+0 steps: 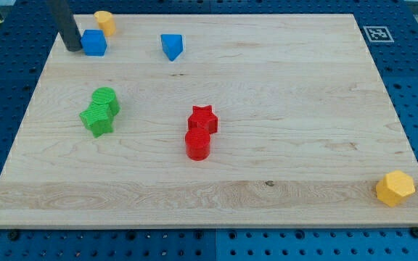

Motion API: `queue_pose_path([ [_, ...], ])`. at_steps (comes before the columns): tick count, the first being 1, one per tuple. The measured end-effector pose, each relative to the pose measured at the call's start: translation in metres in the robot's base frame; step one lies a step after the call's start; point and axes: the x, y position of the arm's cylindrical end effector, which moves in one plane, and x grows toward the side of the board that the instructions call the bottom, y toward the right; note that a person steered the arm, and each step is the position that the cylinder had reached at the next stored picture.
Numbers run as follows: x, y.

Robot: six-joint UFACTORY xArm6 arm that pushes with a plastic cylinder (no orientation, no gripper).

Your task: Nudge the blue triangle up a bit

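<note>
The blue triangle (171, 46) lies on the wooden board (281, 109) near the view's top, left of centre. My tip (72, 48) stands at the view's top left, touching or almost touching the left side of a blue cube (93, 43). The tip is well to the left of the blue triangle, with the blue cube between them.
A yellow cylinder-like block (105, 22) sits just above the blue cube. A green cylinder (106, 99) and a green star (97, 119) touch at the left. A red star (202, 118) and a red cylinder (197, 144) touch mid-board. A yellow hexagon (395, 188) sits bottom right.
</note>
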Motion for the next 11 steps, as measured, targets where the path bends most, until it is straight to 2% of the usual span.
queue_pose_path([
  [2,0.004,0.022],
  [4,0.055,0.040],
  [6,0.058,0.152],
  [7,0.044,0.200],
  [8,-0.016,0.200],
  [9,-0.059,0.187],
  [11,-0.076,0.121],
])
